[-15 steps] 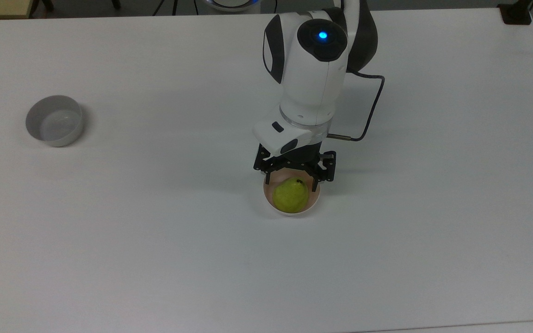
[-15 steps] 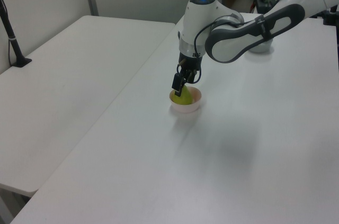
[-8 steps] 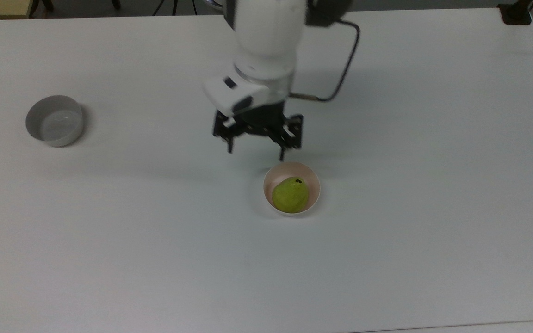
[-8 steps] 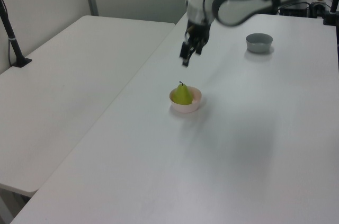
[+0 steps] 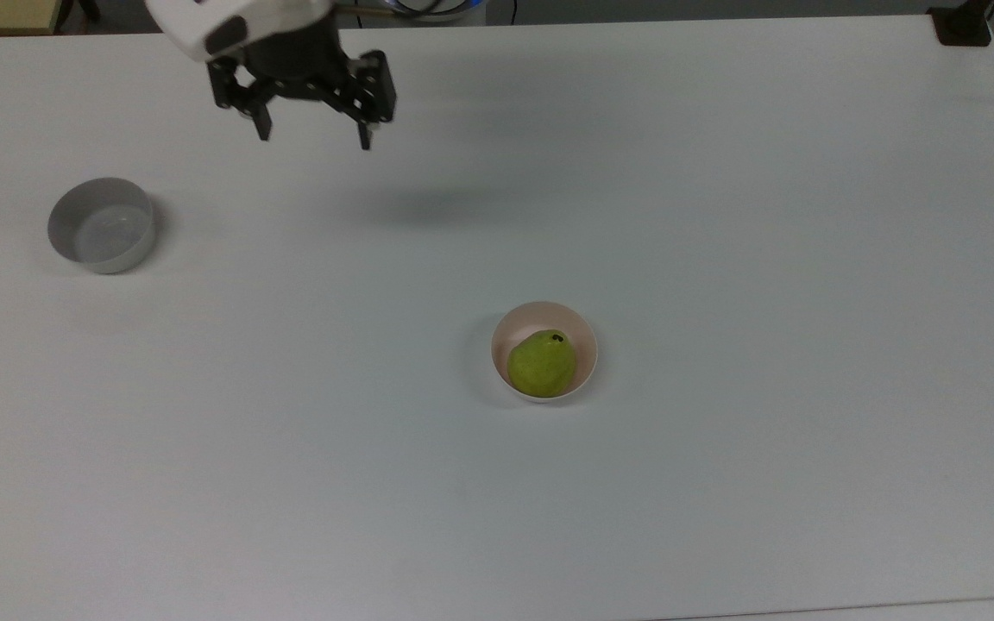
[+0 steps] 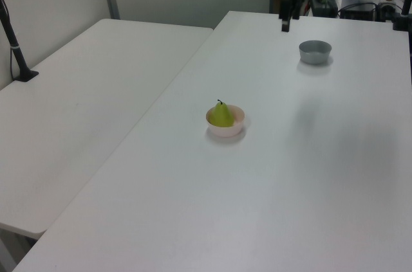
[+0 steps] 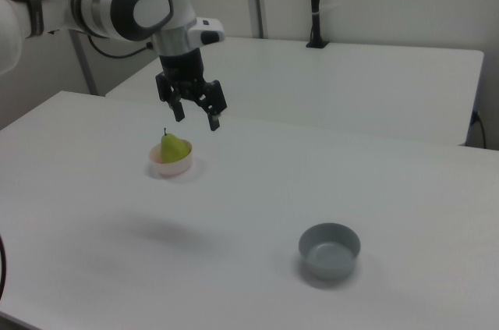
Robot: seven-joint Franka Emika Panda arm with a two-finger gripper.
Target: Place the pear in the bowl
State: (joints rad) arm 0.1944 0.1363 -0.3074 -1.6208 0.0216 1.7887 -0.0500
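The pear (image 5: 540,365) sits inside the pink bowl (image 5: 583,332), upright with its dark stem end on top; in the left view it stands with its narrow end clear above the rim, its wide end down in the hollow. Nothing holds it or touches it apart from the bowl itself. The bowl rests flat on the white table (image 5: 721,216), roughly in the middle of the top view.

The gripper (image 5: 314,138) is well apart from both, high above the table near the far edge in the top view, towards the top view's upper left. Its two fingers are spread wide and there is nothing between them. In the right view it hangs in the air with its fingertips pointing down, and a soft shadow lies on the table below it.

A grey bowl (image 5: 102,224) stands alone at the top view's left, well away from the pear, and has nothing in it.

Judged from how things lie, the task looks done: the pear is in the right bowl, released, and stable. Nothing seems left but for the arm to come to rest away from the bowl.
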